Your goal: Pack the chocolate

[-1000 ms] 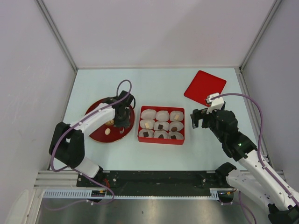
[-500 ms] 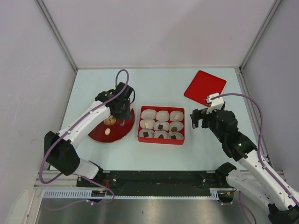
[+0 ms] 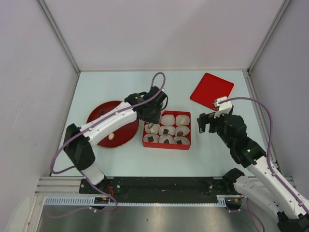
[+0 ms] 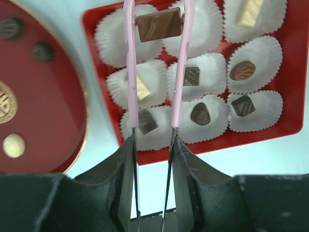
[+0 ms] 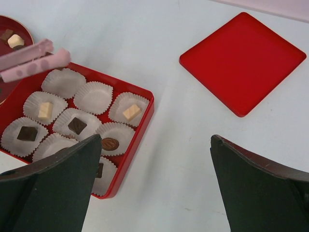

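Note:
My left gripper (image 3: 153, 118) is shut on thin pink-tipped tongs (image 4: 179, 72), and it also shows in the left wrist view (image 4: 152, 145). The tongs pinch a brown rectangular chocolate (image 4: 158, 24) above the two empty back paper cups of the red box (image 3: 166, 146). Several other cups hold chocolates, such as a cream one (image 4: 250, 12) and a dark square (image 4: 191, 76). More chocolates lie on the round red plate (image 3: 101, 111), among them a cream ball (image 3: 111, 136). My right gripper (image 3: 205, 123) is open and empty right of the box, as the right wrist view (image 5: 155, 145) also shows.
A flat red square lid (image 3: 211, 90) lies at the back right, beyond my right gripper. White walls close in the table on three sides.
My left arm has swung right from the red plate to over the box, carrying the tongs and the brown chocolate. The right arm has not moved.

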`<control>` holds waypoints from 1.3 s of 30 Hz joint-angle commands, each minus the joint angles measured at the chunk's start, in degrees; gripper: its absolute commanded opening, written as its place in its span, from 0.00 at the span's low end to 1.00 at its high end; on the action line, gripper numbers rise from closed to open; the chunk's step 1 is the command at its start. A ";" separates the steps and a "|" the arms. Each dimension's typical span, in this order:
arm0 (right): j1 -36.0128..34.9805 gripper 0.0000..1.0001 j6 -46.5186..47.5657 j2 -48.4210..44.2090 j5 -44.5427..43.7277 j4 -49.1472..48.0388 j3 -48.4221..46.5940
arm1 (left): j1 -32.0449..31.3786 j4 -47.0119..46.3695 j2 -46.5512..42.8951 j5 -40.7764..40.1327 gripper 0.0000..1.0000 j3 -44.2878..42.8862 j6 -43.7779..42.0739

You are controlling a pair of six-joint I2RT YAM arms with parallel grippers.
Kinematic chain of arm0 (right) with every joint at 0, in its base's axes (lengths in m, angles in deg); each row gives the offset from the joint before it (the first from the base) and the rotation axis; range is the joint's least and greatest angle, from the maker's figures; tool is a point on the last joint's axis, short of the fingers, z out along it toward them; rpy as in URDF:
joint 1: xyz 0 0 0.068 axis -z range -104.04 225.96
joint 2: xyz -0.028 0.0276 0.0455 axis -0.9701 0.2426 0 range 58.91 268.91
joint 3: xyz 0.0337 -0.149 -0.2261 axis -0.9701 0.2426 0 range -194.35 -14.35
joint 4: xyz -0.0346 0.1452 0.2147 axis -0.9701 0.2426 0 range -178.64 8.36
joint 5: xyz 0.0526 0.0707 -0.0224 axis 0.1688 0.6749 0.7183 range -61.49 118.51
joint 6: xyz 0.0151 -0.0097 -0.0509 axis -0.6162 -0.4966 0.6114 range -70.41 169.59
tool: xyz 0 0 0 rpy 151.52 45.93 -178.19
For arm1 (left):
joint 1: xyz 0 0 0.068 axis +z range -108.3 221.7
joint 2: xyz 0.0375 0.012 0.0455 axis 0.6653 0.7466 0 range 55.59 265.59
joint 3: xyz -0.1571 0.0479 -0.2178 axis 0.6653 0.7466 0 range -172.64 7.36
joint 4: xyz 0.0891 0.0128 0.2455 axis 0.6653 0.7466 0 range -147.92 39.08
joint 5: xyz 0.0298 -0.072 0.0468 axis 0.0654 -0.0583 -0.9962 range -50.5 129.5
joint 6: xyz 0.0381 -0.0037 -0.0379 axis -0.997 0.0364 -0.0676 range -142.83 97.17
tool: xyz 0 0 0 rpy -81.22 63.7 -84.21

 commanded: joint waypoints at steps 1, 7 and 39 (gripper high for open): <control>-0.27 1.00 0.32 -0.75 -0.65 -1.41 0.04 | -1.99 -3.09 2.46 0.38 0.14 -3.25 0.42; -0.27 1.00 0.32 -0.58 -0.74 -1.23 -0.05 | -3.22 -5.64 7.02 0.47 0.16 -3.17 0.25; -0.27 1.00 0.23 -0.67 -1.09 -1.93 0.74 | -4.28 -6.87 8.44 -0.32 0.43 -5.28 0.51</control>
